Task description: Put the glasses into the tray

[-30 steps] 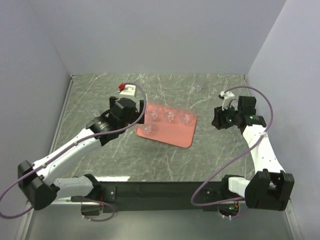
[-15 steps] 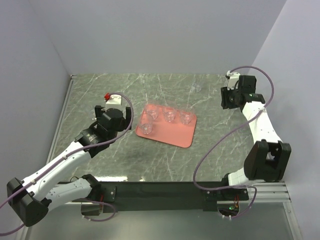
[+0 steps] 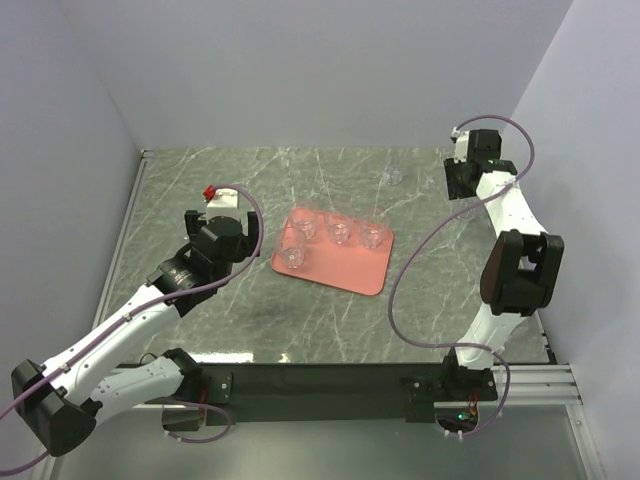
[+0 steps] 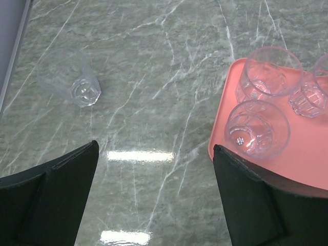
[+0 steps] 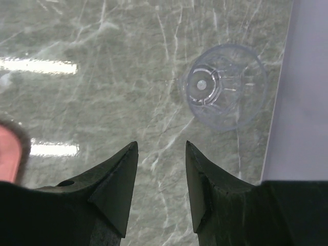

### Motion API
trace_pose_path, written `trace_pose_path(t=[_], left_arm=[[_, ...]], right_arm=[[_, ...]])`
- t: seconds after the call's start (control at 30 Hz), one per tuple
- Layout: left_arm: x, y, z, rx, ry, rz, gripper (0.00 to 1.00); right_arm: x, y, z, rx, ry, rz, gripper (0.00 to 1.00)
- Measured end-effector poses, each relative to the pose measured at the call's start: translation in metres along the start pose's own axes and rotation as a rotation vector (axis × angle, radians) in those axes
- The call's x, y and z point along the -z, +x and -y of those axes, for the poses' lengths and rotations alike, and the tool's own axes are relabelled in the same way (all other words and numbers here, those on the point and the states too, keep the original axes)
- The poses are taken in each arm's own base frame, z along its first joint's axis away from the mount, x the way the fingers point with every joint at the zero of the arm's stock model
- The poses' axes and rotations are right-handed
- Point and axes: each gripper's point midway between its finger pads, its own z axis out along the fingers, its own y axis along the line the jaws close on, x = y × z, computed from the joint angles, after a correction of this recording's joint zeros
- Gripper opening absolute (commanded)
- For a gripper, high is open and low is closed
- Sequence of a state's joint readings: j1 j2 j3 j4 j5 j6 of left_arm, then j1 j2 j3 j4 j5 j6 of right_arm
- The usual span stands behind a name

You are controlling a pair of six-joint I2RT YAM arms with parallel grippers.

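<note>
Four glasses (image 3: pixel 340 232) stand in the pink tray (image 3: pixel 352 270). We see one glass (image 4: pixel 72 78) on the table (image 4: pixel 154 61) before our spread, empty left gripper (image 4: pixel 155 147), another glass (image 5: pixel 225 86) before our spread, empty right gripper (image 5: pixel 161 144).

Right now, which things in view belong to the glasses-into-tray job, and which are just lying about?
Job's own:
salmon-pink tray
four clear glasses in it
a glass upright on the table
a glass near the back wall

Just there:
green marbled tabletop
the arms' purple cables
</note>
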State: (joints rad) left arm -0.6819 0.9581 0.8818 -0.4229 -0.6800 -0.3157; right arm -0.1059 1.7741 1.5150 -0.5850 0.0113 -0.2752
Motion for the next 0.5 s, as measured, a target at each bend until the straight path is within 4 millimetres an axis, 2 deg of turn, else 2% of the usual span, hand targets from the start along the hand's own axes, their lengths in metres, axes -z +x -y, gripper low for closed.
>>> trace_pose_path(t=[0.2, 0.5], left_arm=[[-0.001, 0.002, -0.001, -0.002, -0.005, -0.004, 0.99], [-0.004, 0.004, -0.004, -0.003, -0.016, -0.01, 1.0]], right_arm=[[-0.024, -0.006, 0.008, 0.005, 0.026, -0.035, 0.49], [-0.053, 0.01, 0.028, -0.026, 0.045, -0.115, 0.44]])
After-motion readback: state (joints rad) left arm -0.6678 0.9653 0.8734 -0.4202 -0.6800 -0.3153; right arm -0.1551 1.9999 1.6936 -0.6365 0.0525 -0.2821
